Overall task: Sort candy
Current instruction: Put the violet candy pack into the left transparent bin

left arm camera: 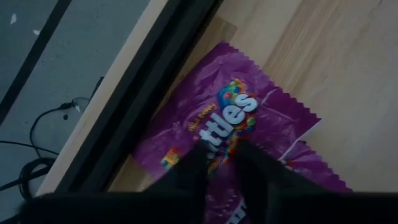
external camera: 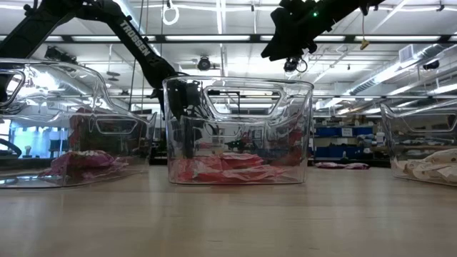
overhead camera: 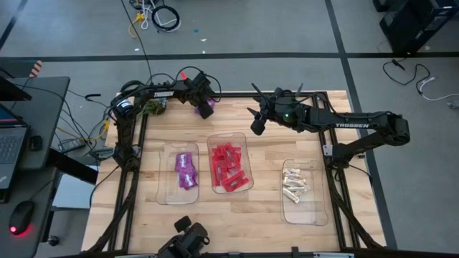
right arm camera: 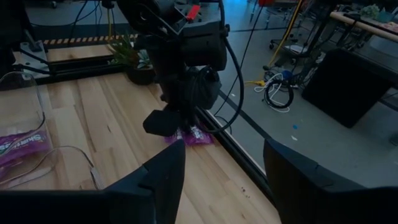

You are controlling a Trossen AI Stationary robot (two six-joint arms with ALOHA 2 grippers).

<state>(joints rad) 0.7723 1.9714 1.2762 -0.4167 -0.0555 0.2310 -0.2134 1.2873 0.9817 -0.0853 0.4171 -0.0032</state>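
Observation:
A purple candy packet [left arm camera: 233,112] lies flat on the wood at the table's far edge, beside the black frame rail, with a second purple packet [left arm camera: 311,165] partly under it. My left gripper [left arm camera: 221,152] [overhead camera: 204,107] stands over it, partly open and closing on it. My right gripper [overhead camera: 258,125] [right arm camera: 230,174] hangs open and empty above the table's far middle, facing the left gripper. Purple candies [overhead camera: 186,170] lie in the left bin, red ones [overhead camera: 229,168] in the middle bin, and cream ones [overhead camera: 295,185] in the right bin. My left gripper has the purple packet's printed face near its middle [left arm camera: 221,134] between its two fingertips [left arm camera: 196,163]. The fingers come from above, pointing down. The packet lies flat on the table, not lifted. How much of the wrapper is gathered between the tips does not show.
Three clear plastic bins stand in a row across the table's middle: left [overhead camera: 163,179], middle [overhead camera: 247,154] and right [overhead camera: 315,208]. The black frame rail [left arm camera: 143,81] runs along the far edge next to the packet. Bare wood lies between the bins and the far edge.

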